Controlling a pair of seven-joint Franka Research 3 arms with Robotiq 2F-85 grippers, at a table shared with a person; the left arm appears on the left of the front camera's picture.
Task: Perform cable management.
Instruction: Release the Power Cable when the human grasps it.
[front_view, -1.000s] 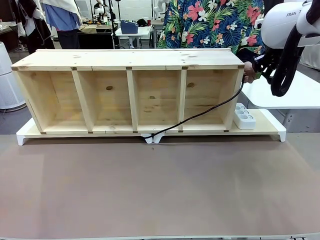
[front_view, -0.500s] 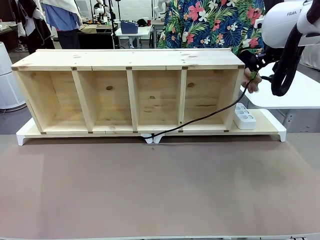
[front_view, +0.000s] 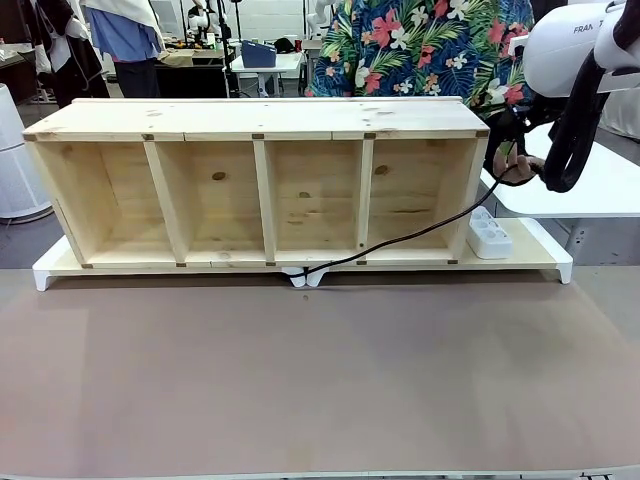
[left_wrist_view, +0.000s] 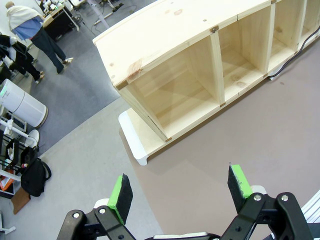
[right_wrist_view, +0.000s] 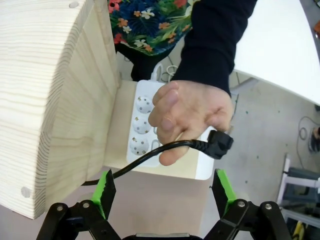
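Note:
The cable (front_view: 420, 232) is a thin black cord that runs from by the riser's white middle feet at the shelf's front, across the rightmost compartment, and up to a person's hand (front_view: 518, 164). In the right wrist view that hand (right_wrist_view: 192, 117) grips the cable (right_wrist_view: 150, 155) just behind its chunky black plug (right_wrist_view: 220, 144). My right gripper (right_wrist_view: 164, 186) is open just short of the hand, with nothing between its fingers. The left gripper (left_wrist_view: 180, 185) hangs open and empty above the table's left end.
A long wooden shelf (front_view: 260, 120) with several compartments lies on a white riser (front_view: 535, 258). A white power strip (front_view: 489, 233) sits on the riser at the shelf's right end. My right arm (front_view: 570, 50) reaches in at the upper right. Brown table surface (front_view: 320, 370) lies in front.
The person's hand has carried the plug down and to the right, away from the shelf's top corner. My right gripper's jaws have opened fully. The cable hangs lower.

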